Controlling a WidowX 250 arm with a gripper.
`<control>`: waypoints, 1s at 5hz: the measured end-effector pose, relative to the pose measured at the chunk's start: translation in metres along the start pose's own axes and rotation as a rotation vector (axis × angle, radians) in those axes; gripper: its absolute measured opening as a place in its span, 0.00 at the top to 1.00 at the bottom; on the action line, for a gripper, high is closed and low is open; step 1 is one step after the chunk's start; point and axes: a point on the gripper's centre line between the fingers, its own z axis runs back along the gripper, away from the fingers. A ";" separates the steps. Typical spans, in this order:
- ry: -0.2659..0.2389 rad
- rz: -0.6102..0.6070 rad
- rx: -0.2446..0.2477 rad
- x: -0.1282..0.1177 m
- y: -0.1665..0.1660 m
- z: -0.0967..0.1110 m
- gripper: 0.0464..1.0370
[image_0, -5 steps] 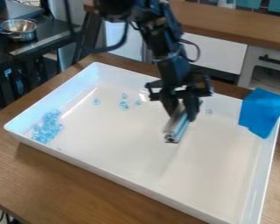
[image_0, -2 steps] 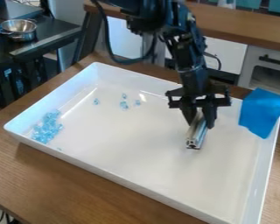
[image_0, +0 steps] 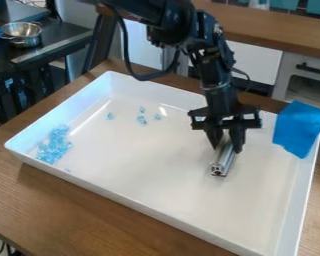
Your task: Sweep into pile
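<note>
Over the right half of the white tray (image_0: 156, 207) hangs the black gripper (image_0: 226, 142), shut on a silver metal bar (image_0: 222, 161) that slants down toward the camera. A pile of clear blue pieces (image_0: 54, 146) lies in the tray's left corner. Several loose blue pieces (image_0: 142, 119) are scattered near the back wall, left of the gripper and apart from the bar. I cannot tell whether the bar touches the tray floor.
A blue cloth (image_0: 300, 128) drapes over the tray's right rim. The tray rests on a wooden table (image_0: 76, 210). A metal pot (image_0: 22, 33) stands on a dark surface at the back left, and a wooden counter (image_0: 283, 30) runs behind.
The gripper and bar have moved right, then slightly down the view, over the last second. The small piece once visible right of the gripper is now hidden. The pile looks unchanged.
</note>
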 end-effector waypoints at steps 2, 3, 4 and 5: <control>-0.008 0.029 0.004 0.005 0.015 0.003 0.66; -0.025 0.070 0.005 0.012 0.037 0.008 0.66; -0.039 0.108 0.004 0.019 0.055 0.013 0.66; -0.053 0.132 -0.004 0.022 0.071 0.019 0.66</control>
